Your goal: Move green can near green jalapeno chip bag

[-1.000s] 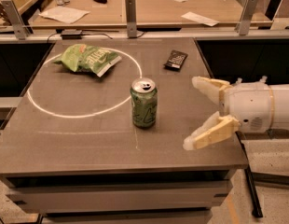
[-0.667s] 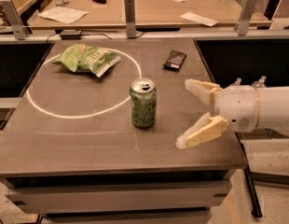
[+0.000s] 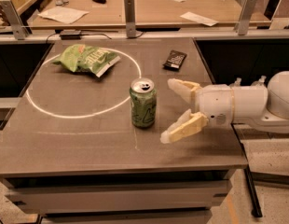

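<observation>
The green can (image 3: 143, 103) stands upright near the middle of the table, just right of a white circle drawn on the top. The green jalapeno chip bag (image 3: 87, 59) lies at the back left, inside the circle. My gripper (image 3: 166, 109) comes in from the right at can height. It is open, with one pale finger (image 3: 181, 88) behind and one (image 3: 182, 128) in front. The fingertips are just right of the can and do not touch it.
A small flat black packet (image 3: 175, 59) lies at the back right of the table (image 3: 79, 139). A white circle (image 3: 51, 112) marks the table's left half. Behind stands a desk with papers (image 3: 63, 14) and metal posts (image 3: 130, 10).
My gripper has moved left toward the can, staying open. The can and the chip bag have not moved.
</observation>
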